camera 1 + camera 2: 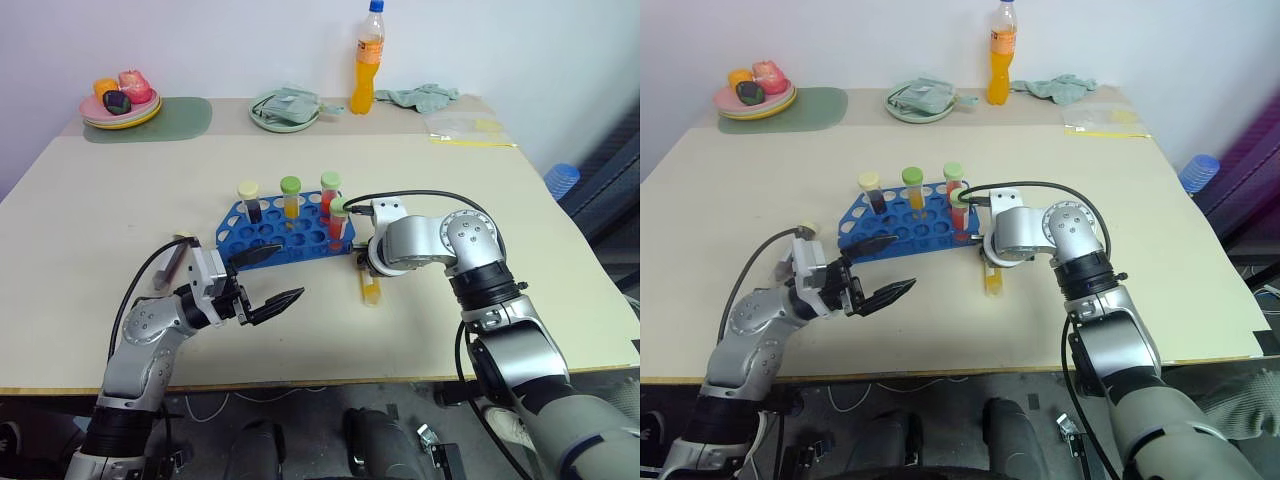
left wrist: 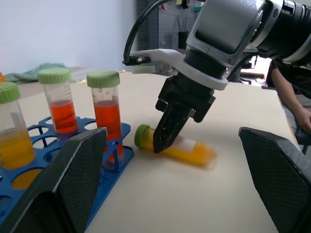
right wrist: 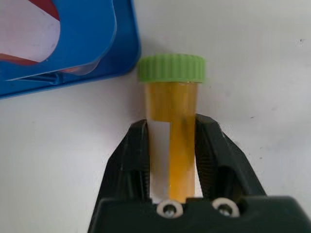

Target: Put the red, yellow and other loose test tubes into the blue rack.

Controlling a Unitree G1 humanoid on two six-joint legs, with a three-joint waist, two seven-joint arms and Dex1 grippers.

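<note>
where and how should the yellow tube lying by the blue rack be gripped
Grip the yellow tube across its clear barrel just below the green cap, coming from above with one finger on each long side. It lies flat on the table beside the blue rack, so only its rounded sides are free. The right gripper is shut on it this way.

rack [image 1: 283, 232]: mid-bench [image 1: 110, 220], four tubes upright in it
loose tube [image 1: 370, 289]: lying at rack's 4 o'clock
bottle [image 1: 367, 62]: at 12 o'clock, far edge
</note>
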